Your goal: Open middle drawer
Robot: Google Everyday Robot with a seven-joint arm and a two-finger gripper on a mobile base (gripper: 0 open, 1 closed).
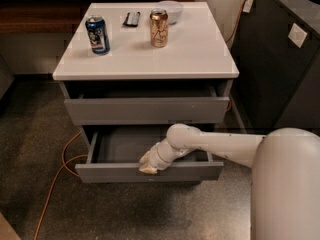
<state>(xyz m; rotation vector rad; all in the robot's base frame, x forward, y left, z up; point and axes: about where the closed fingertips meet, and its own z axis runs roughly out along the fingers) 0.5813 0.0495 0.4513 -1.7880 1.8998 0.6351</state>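
The middle drawer [110, 173] of the white-topped cabinet [200, 49] stands pulled out, and its shallow grey inside [122, 143] shows empty. My gripper [149, 166] rests on the top edge of this drawer's front panel, near its middle. My white arm [220, 145] reaches to it from the lower right. The taller top drawer [145, 110] above is out a small way. The lowest drawer is hidden beneath the pulled-out one.
On the cabinet top stand a blue can [97, 35], a gold can [159, 28], a small black-and-silver packet [132, 19] and a white bowl [170, 9]. A dark cabinet [280, 64] stands close on the right. An orange cable [64, 170] lies on the speckled floor at left.
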